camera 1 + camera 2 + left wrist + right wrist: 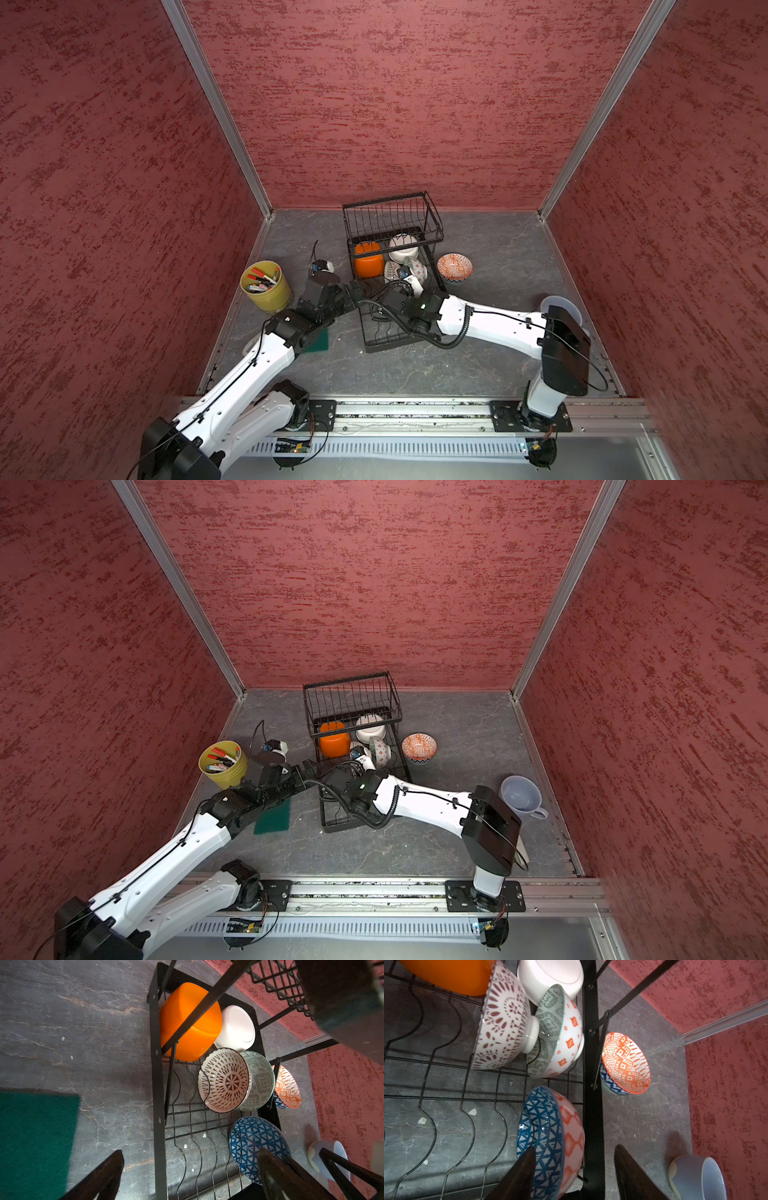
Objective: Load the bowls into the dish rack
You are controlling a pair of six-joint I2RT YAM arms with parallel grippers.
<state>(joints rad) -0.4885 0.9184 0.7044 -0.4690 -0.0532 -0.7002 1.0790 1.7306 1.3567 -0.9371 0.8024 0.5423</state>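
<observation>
Right wrist view showed the right gripper (575, 1147) low over the bottom tray of the dish rack (592, 1105). Its two dark fingers stood apart, straddling the wall of the blue-triangle bowl (542, 1126). That bowl stood on edge in a wire slot beside the rack's side rail, with its orange-diamond outside toward the rail. One finger lay over the blue inside. The other hung past the rail, clear of the bowl's outside, so I read the jaws as released, not pinching.

Further along the tray two more bowls stood on edge. The foot of the maroon-patterned bowl (224, 1082) touched the inside of the grey-green bowl (261, 1082). Under the raised basket lay the plain orange bowl (203, 1039) and the plain white bowl (236, 1026), side by side and tipped so their undersides showed.

Left wrist view showed the left gripper (190, 1150) with its jaws fully spread above the tray's curved wire dividers.

Both top views showed one bowl outside the rack: the orange-lattice bowl (454, 268), upright on the grey table (498, 257) just beside the rack's right side. I also saw three other things on the table:

- a pale blue cup (521, 793), further right by the right arm
- a yellow-green pot of pens (266, 286), on the left
- a green pad (272, 818), partly under the left arm
</observation>
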